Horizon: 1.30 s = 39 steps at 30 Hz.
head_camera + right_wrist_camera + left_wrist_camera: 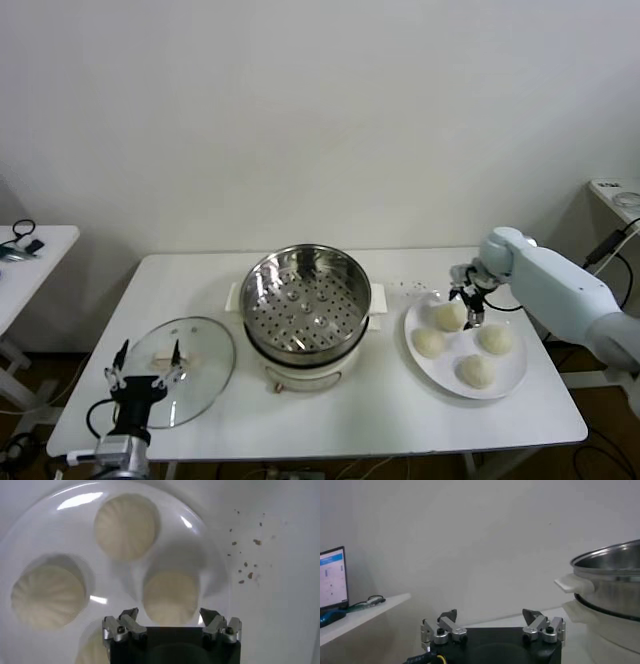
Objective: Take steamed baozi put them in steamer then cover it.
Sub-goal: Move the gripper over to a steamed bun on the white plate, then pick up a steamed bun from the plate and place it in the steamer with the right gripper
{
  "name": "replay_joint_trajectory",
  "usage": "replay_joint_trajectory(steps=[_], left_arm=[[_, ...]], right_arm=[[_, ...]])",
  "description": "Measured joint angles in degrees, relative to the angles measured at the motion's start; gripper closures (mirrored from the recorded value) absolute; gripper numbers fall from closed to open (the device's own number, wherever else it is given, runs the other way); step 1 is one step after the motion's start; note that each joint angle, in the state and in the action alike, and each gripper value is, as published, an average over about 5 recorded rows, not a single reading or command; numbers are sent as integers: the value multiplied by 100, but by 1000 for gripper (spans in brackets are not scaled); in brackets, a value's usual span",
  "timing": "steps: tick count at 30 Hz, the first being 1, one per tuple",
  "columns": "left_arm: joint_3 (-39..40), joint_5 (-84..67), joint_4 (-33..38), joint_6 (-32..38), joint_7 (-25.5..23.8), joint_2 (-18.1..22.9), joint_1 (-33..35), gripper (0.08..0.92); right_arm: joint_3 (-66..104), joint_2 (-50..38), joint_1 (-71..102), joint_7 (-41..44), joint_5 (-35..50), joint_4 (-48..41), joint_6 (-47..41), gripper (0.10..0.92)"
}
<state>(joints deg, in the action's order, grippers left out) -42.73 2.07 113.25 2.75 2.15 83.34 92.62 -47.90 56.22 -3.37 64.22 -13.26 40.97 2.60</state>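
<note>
- Over the white plate (512, 380) at the right side of the worktop (330, 425), my right end effector (469, 312) hangs with its fingers spread wide, holding nothing.
- Directly beneath it lies one steamed baozi (171, 597), between the two fingertips in my right wrist view; I cannot tell whether the fingers touch it.
- Three more baozi sit on the same plate: one (429, 342) toward the steamer, one (494, 338) toward the worktop's right edge, one (475, 371) nearest my body.
- At the worktop's centre stands the steamer (306, 300), its shiny perforated basket on a white pot base, with nothing inside.
- Left of the steamer, the cover (205, 352) lies flat on the worktop, handle up.
- My left end effector (142, 376) waits high above the cover's near edge, fingers open and empty.
</note>
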Motion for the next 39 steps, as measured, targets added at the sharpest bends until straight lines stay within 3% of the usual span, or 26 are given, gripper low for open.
replay_joint_trajectory(steps=[13,26,39], left_arm=[[3,10,-39,-6,6,-15,-23,177],[0,23,7,-11,29,20,14,177],[-22,-13,65,2,49,-4,109,177]], right_arm=[[1,280,-17,111,-34,-376,95,229],[22,298,-54,215,-45,-418,159,350],[-655,81,-819,363,458,308,421,349]])
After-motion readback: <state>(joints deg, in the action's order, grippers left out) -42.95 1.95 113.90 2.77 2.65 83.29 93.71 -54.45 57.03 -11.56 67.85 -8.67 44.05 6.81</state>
